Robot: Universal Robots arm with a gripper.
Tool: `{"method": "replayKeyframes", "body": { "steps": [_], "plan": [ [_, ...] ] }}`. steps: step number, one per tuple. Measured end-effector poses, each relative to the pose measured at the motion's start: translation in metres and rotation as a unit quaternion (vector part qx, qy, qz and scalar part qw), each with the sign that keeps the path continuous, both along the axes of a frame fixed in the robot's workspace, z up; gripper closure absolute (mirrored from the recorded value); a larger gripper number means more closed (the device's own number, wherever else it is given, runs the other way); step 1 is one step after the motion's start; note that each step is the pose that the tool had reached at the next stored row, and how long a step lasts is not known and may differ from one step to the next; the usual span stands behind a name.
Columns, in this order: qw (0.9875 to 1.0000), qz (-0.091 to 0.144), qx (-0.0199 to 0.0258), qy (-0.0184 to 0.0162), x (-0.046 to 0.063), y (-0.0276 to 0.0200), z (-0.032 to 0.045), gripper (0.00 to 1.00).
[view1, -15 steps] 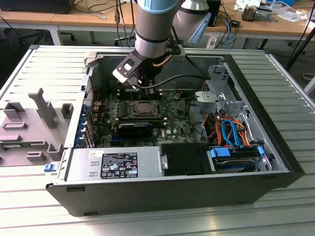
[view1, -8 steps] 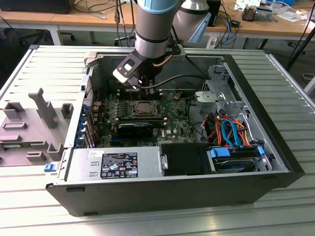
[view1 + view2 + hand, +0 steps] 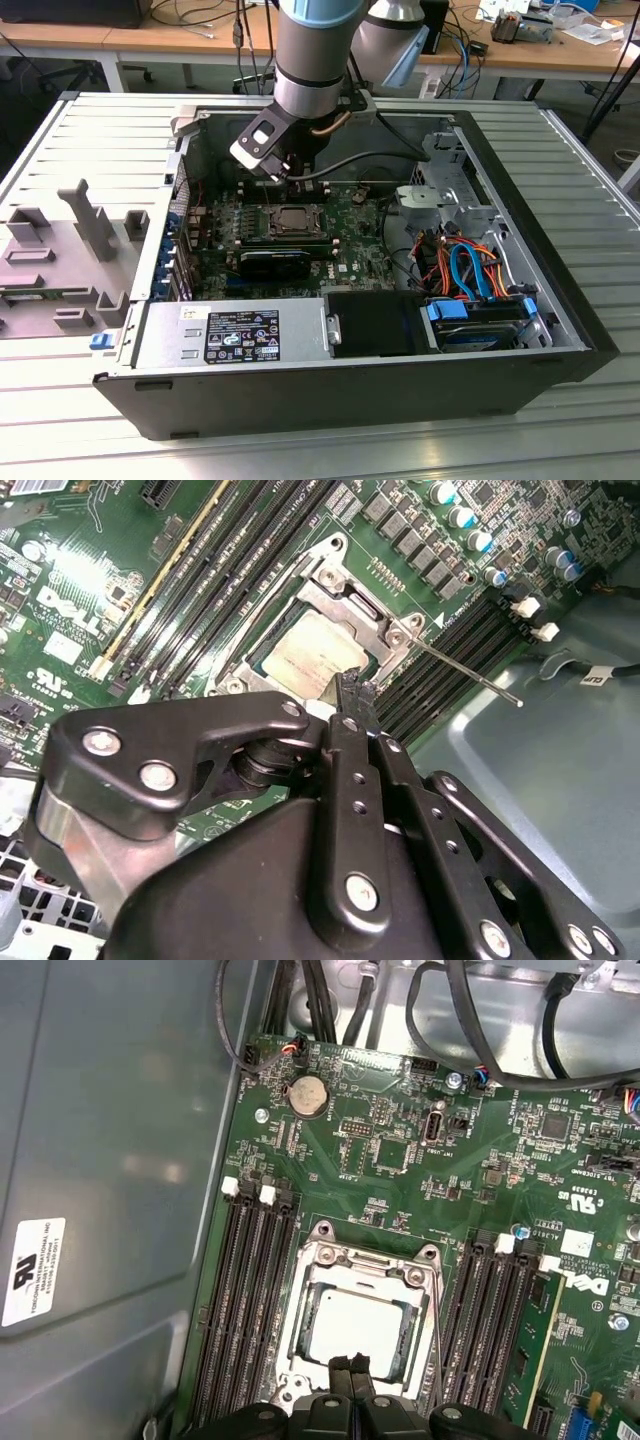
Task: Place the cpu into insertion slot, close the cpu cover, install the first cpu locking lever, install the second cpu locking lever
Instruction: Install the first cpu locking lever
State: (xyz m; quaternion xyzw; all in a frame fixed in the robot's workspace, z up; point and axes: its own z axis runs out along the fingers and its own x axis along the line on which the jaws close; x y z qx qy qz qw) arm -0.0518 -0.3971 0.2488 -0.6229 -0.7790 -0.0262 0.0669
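Note:
The cpu, a silver-grey square, lies in the insertion slot on the green motherboard. The cpu cover rests flat over it, its window framing the chip. In the second wrist view a thin metal locking lever sticks out from a socket corner, over the memory slots. My gripper is shut, its black fingertips pressed together just over the edge of the cpu. In the exterior view the gripper hangs over the far side of the socket.
Long black memory slots flank the socket on both sides. Black cables run along the case wall. A power supply and a drive bay with blue parts fill the near side of the case. A grey fixture sits outside it.

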Motion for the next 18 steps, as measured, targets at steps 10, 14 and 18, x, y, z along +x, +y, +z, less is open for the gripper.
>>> {"method": "replayKeyframes", "body": {
  "steps": [10, 14, 18],
  "plan": [
    [0.9999, 0.01, 0.0, 0.0, 0.0, 0.0, 0.0, 0.89],
    [0.9999, 0.015, 0.0, 0.0, 0.0, 0.0, 0.0, 0.89],
    [0.9998, 0.02, 0.0, 0.0, 0.0, 0.0, 0.0, 0.89]
  ]
}}
